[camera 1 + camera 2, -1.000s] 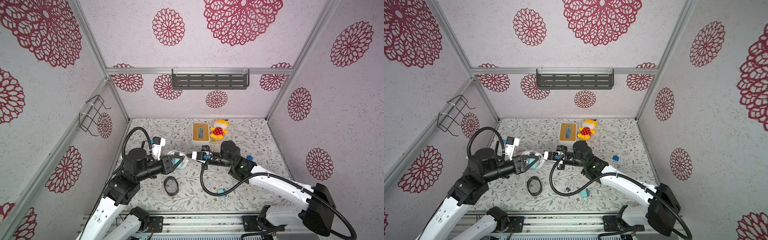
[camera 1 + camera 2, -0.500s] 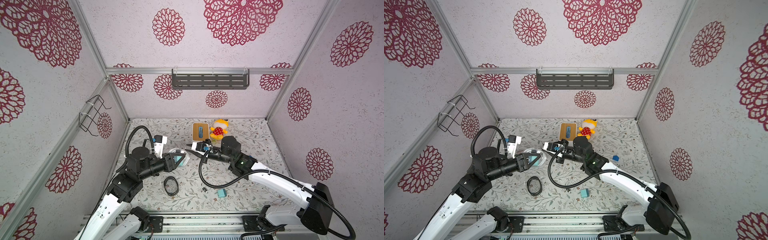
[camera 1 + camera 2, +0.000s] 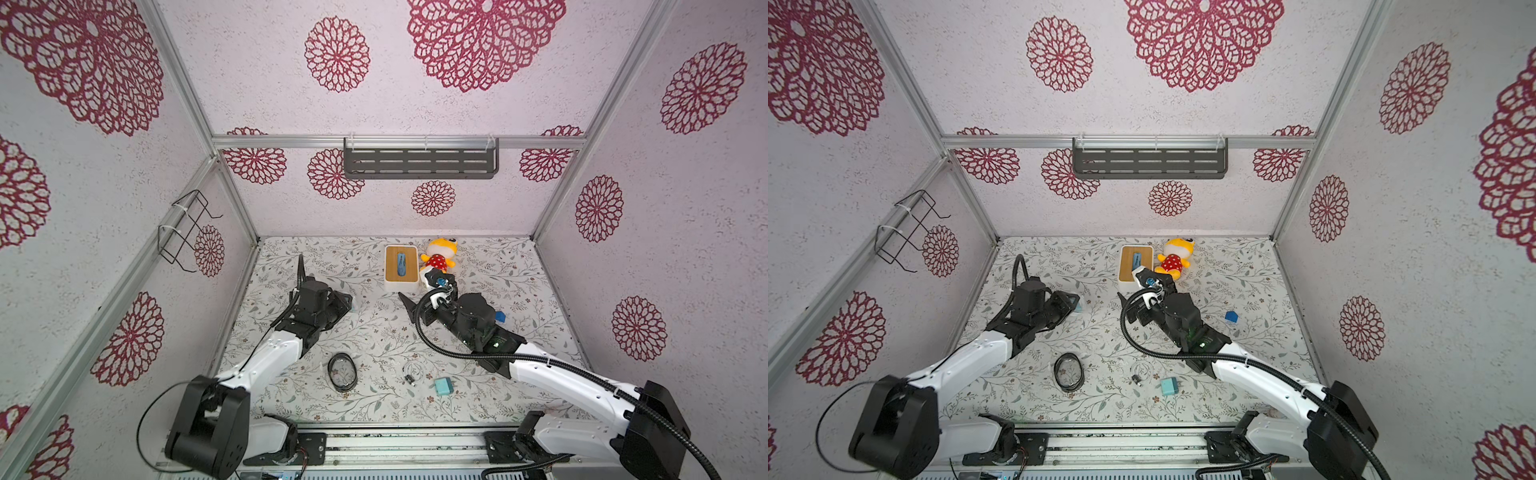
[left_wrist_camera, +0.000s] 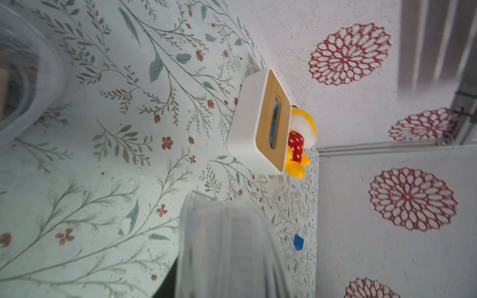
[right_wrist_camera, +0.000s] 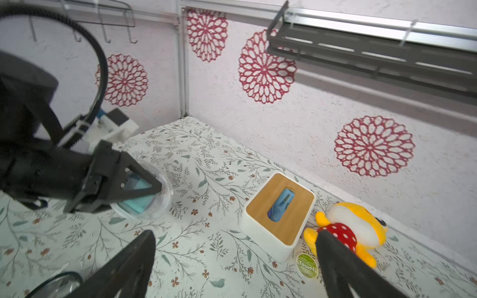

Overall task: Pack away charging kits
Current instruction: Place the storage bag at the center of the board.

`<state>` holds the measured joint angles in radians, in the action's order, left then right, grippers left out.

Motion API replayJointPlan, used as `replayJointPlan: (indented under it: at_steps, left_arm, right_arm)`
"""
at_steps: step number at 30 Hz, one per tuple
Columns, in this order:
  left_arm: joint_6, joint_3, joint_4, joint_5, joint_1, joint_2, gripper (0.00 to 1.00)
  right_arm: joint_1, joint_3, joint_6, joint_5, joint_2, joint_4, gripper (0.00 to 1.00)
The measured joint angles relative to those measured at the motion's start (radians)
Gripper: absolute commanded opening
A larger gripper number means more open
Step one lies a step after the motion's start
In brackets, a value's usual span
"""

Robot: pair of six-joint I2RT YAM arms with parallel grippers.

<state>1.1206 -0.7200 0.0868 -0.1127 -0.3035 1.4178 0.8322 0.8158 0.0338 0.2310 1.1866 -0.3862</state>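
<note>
Right wrist view shows the right claw (image 5: 236, 233) gaping empty, while the loose teal adapter (image 3: 444, 386) and coiled cable (image 3: 411, 370) lie on the bench (image 3: 374, 332) near the front edge, farther from the left claw (image 5: 136, 193) gripping the clear tub (image 5: 162, 203).

Top views high, facing down, wrist views low, sharing white box (image 5: 263, 231)

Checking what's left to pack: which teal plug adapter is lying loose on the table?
The teal adapter by the front edge, beside a coiled cable. The other teal one sits inside the clear container in the left gripper.
</note>
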Motion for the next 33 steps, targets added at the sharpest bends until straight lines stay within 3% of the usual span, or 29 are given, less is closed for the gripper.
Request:
replayJointPlan:
  at_steps: [7, 8, 11, 12, 13, 14, 18, 24, 30, 33]
  left_arm:
    - [0.144, -0.106, 0.268, 0.008, 0.012, 0.374, 0.00]
    - [0.163, -0.115, 0.301, 0.007, 0.012, 0.412, 0.06]
    - [0.204, -0.119, 0.361, 0.009, 0.012, 0.475, 0.48]
    - [0.213, -0.119, 0.375, 0.012, 0.012, 0.483, 0.67]
    - [0.220, -0.119, 0.384, 0.018, 0.012, 0.487, 0.94]
    - [0.228, -0.118, 0.388, 0.022, 0.012, 0.487, 0.98]
    - [0.259, -0.116, 0.367, 0.060, 0.001, 0.455, 0.98]
    - [0.292, -0.160, -0.053, 0.216, -0.054, 0.311, 0.98]
    - [0.330, -0.240, -0.422, 0.317, -0.123, 0.159, 0.98]
    - [0.348, -0.256, -0.583, 0.362, -0.147, 0.087, 0.98]
  right_arm:
    - [-0.016, -0.008, -0.109, 0.050, -0.011, -0.001, 0.99]
    - [-0.016, -0.005, -0.116, 0.048, -0.008, 0.003, 0.99]
    - [-0.020, 0.029, -0.132, 0.045, 0.022, 0.031, 0.99]
    - [-0.022, 0.043, -0.135, 0.042, 0.035, 0.038, 0.99]
    - [-0.024, 0.056, -0.139, 0.034, 0.049, 0.043, 0.99]
    - [-0.025, 0.066, -0.140, 0.029, 0.060, 0.048, 0.99]
    - [-0.027, 0.087, -0.147, 0.005, 0.092, 0.058, 0.99]
    - [-0.034, 0.124, -0.205, -0.005, 0.113, 0.109, 0.99]
    - [-0.038, 0.155, -0.387, 0.063, 0.113, 0.203, 0.99]
    - [-0.038, 0.171, -0.550, 0.141, 0.111, 0.293, 0.99]
